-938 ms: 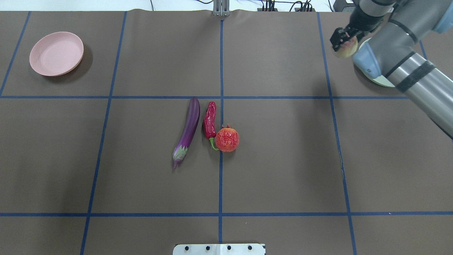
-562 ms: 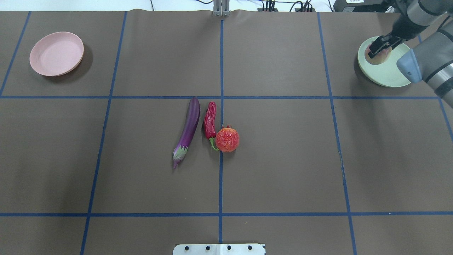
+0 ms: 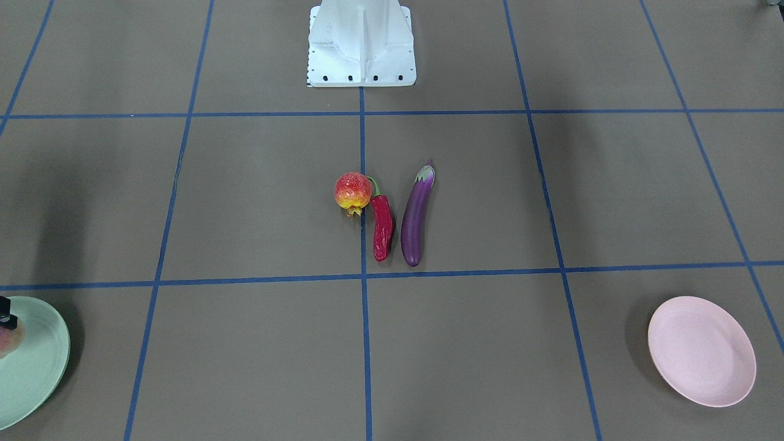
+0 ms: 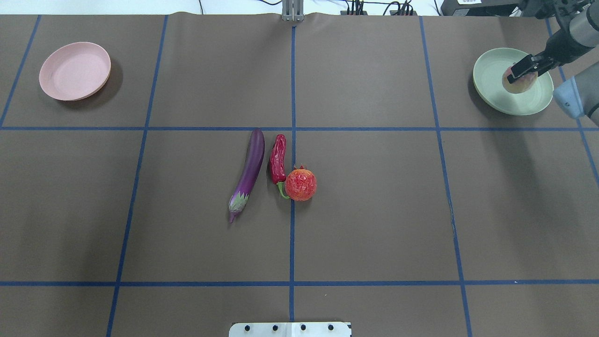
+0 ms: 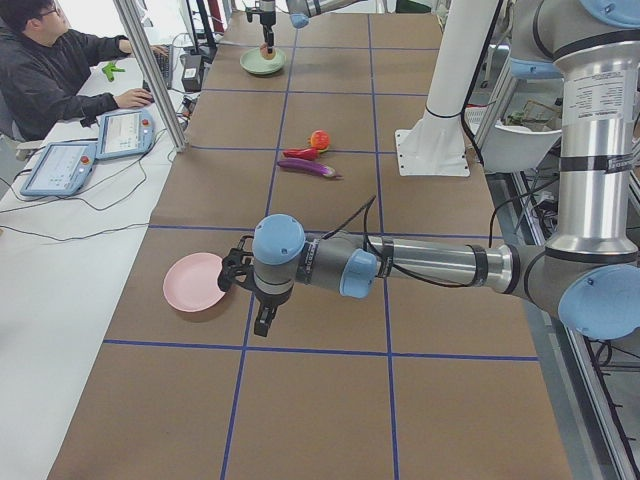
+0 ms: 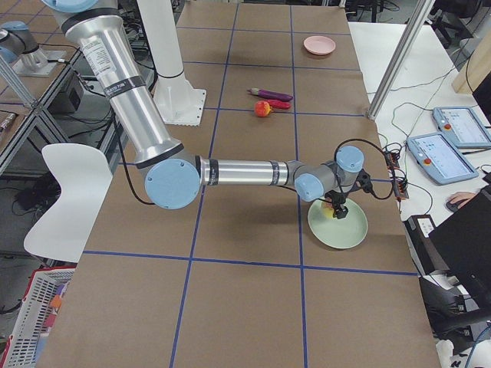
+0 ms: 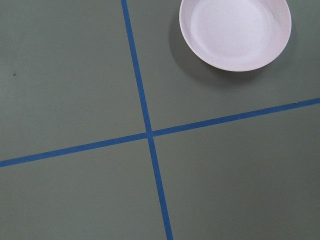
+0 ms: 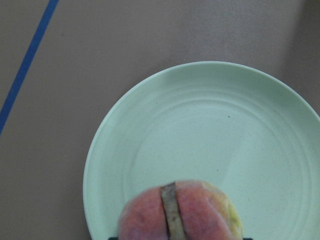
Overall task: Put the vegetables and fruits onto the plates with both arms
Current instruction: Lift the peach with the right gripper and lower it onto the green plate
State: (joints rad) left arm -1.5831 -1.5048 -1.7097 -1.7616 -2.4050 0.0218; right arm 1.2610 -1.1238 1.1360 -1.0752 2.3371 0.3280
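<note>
The brown table carries a blue tape grid. The right arm reaches out to the mint green plate at the far right corner, while the left arm hangs over the table near the pink plate, which holds nothing. At the table's middle lie the eggplant, the bumpy ball fruit and, between them, the red chili, its stem touching the fruit. The right gripper is opening around the peach; its black fingers reach around the fruit from above. The peach sits over the inside of the green plate, toward the edge nearest the arm; whether it touches the plate I cannot tell. The left gripper shows only from the side, so its opening cannot be judged.
</note>
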